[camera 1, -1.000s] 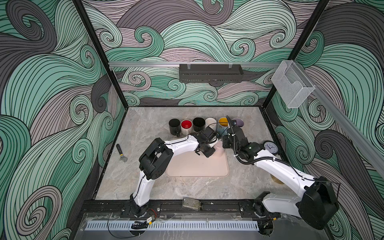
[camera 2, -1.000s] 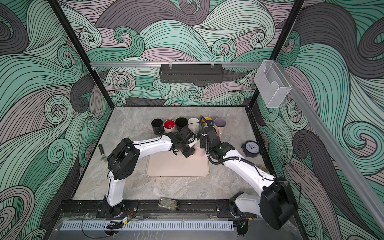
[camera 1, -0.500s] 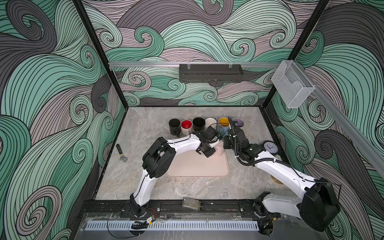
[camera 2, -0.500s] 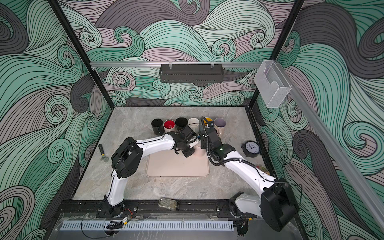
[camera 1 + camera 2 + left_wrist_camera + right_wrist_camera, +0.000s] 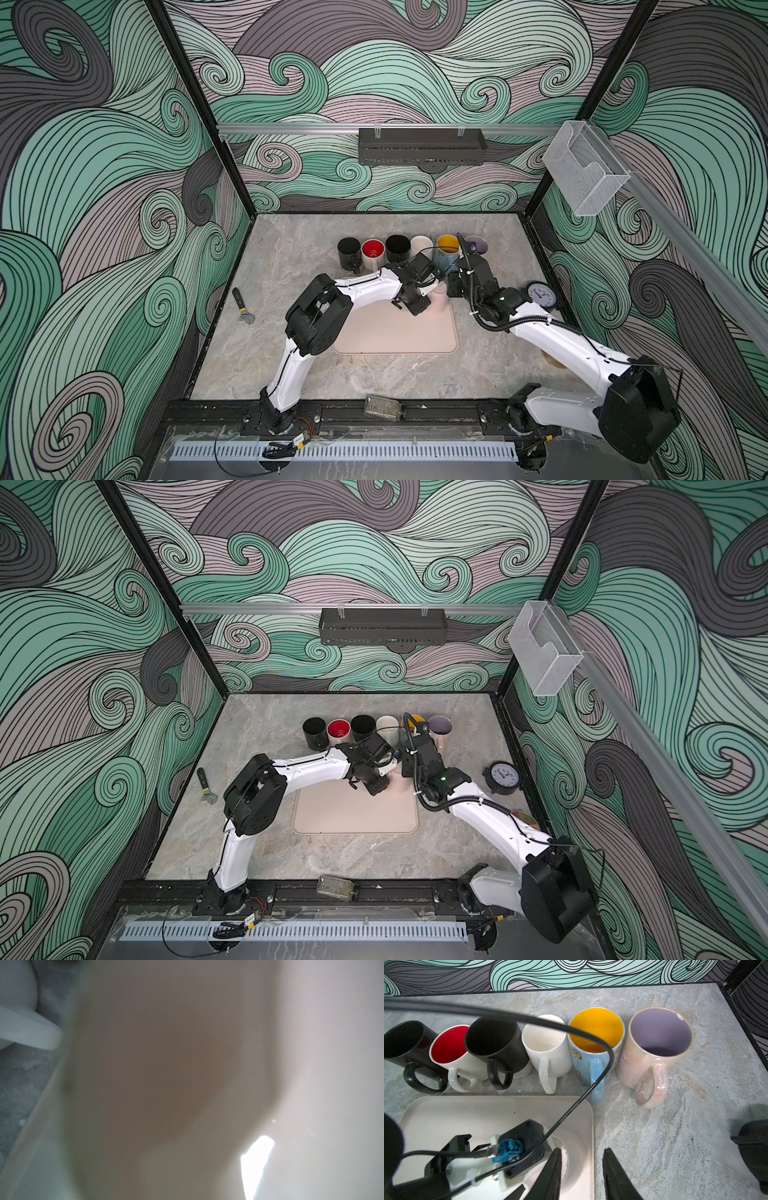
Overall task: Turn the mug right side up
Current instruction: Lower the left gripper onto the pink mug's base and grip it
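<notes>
A pale pink mug (image 5: 440, 300) (image 5: 400, 782) stands on the back right corner of the pink tray (image 5: 395, 332). In the right wrist view the mug (image 5: 575, 1159) shows a round face with a speckled ring pointing up. My left gripper (image 5: 432, 286) (image 5: 390, 767) presses against the mug's left side. A blurred pink surface fills the left wrist view, so its fingers are hidden. My right gripper (image 5: 582, 1150) (image 5: 451, 286) hovers over the mug's right side, open, with one finger (image 5: 554, 1167) above the mug and the other past the tray edge.
Several upright mugs line up just behind the tray, from a black one (image 5: 348, 251) to a lilac-lined one (image 5: 477, 245). A wrench (image 5: 243, 307) lies at the left, a round clock (image 5: 542, 294) at the right, and a clear box (image 5: 384, 407) by the front rail.
My left arm has swung its elbow to the right and kept its gripper in place by the mug. The right arm has barely moved.
</notes>
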`<control>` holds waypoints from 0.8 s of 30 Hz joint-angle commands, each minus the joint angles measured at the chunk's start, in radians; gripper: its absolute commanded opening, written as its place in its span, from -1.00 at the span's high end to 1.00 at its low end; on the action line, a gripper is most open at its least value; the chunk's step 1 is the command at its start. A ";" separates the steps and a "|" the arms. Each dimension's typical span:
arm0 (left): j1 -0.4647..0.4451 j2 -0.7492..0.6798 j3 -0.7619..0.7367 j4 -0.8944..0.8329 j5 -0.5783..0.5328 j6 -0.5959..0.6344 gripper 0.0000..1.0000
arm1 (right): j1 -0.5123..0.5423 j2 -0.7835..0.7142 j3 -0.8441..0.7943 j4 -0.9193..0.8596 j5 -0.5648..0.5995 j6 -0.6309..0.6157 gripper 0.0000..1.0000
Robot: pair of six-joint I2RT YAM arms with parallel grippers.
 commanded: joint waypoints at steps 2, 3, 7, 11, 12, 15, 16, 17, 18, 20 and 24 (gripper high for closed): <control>-0.007 -0.015 0.048 -0.022 0.011 0.017 0.39 | -0.007 -0.014 -0.009 0.015 -0.001 0.013 0.31; -0.007 -0.017 0.048 -0.022 0.010 0.017 0.39 | -0.006 -0.016 -0.009 0.017 -0.001 0.013 0.31; -0.007 -0.024 0.050 -0.020 0.007 0.018 0.40 | -0.010 -0.018 -0.010 0.021 0.000 0.010 0.31; -0.007 -0.023 0.056 -0.014 0.001 0.017 0.40 | -0.012 -0.021 -0.012 0.031 0.000 0.011 0.31; -0.007 -0.022 0.058 -0.014 0.001 0.016 0.40 | -0.012 -0.020 -0.012 0.033 -0.001 0.008 0.31; -0.007 -0.018 0.063 -0.012 -0.007 0.018 0.41 | -0.014 -0.019 -0.010 0.034 -0.005 0.009 0.31; -0.007 -0.017 0.065 -0.011 -0.012 0.018 0.41 | -0.015 -0.020 -0.009 0.034 -0.005 0.008 0.31; -0.006 -0.017 0.068 -0.011 -0.014 0.018 0.42 | -0.015 -0.020 -0.010 0.035 -0.007 0.009 0.31; -0.006 -0.018 0.070 -0.010 -0.014 0.019 0.42 | -0.015 -0.018 -0.010 0.036 -0.008 0.008 0.31; -0.005 -0.018 0.074 -0.010 -0.017 0.019 0.42 | -0.015 -0.019 -0.009 0.035 -0.008 0.009 0.31; -0.006 -0.018 0.087 -0.016 -0.019 0.023 0.46 | -0.017 -0.016 -0.011 0.040 -0.009 0.009 0.31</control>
